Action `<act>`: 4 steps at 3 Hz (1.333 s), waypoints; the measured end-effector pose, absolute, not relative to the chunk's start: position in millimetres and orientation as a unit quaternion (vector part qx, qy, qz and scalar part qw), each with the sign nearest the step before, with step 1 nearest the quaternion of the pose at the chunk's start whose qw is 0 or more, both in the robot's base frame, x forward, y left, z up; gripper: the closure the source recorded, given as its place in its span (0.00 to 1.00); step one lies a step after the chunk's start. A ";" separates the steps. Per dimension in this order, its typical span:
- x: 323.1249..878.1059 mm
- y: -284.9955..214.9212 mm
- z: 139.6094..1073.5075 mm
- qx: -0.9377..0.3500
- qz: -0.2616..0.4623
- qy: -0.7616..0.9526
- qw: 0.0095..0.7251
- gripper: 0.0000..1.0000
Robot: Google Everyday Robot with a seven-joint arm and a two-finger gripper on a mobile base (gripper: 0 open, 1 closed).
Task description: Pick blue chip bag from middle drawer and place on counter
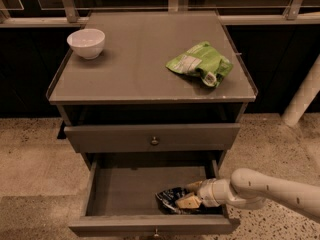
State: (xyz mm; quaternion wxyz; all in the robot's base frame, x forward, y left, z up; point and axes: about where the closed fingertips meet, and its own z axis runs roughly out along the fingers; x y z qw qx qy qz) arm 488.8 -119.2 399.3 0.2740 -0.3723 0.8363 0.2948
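The middle drawer (125, 191) is pulled open at the bottom of the view. The blue chip bag (169, 198), dark and crumpled, lies at the drawer's front right. My gripper (190, 195) reaches in from the right on its white arm. It is down inside the drawer, against the bag's right side. The counter (135, 59) is the flat grey cabinet top above.
A white bowl (86, 42) stands at the counter's back left. A bright green bag (200, 64) lies at its right. The grey drawer above (152, 136) is closed. A white post (302, 96) stands to the right of the cabinet on the speckled floor.
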 end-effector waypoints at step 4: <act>487.0 -116.4 427.2 -0.388 0.314 0.815 0.294 1.00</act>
